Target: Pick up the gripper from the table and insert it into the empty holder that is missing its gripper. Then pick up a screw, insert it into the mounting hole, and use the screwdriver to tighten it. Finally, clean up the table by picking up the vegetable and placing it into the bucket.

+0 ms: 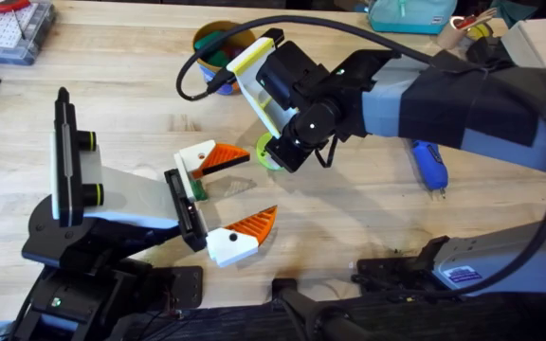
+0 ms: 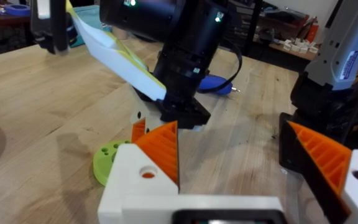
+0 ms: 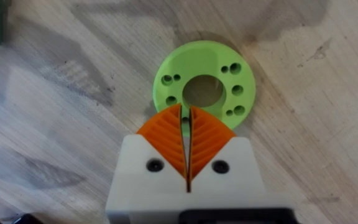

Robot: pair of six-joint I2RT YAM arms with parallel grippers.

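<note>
Hovering over the middle of the table [image 1: 112,104], the right gripper [image 3: 188,134] has its orange pads [image 3: 166,140] pressed almost together with nothing between them, their tips at the rim of a flat lime-green ring [image 3: 205,87] with a centre hole and small holes around it. That ring lies flat on the wood, seen overhead just beside the gripper [image 1: 271,152]. The left gripper [image 1: 230,194] sits nearer the base, its fingers spread wide and empty, one pad close to the ring [image 2: 107,160]. The screwdriver [image 1: 429,163] lies well to the right, partly under the right arm. The bucket [image 1: 218,47] stands behind, with green pieces inside.
</note>
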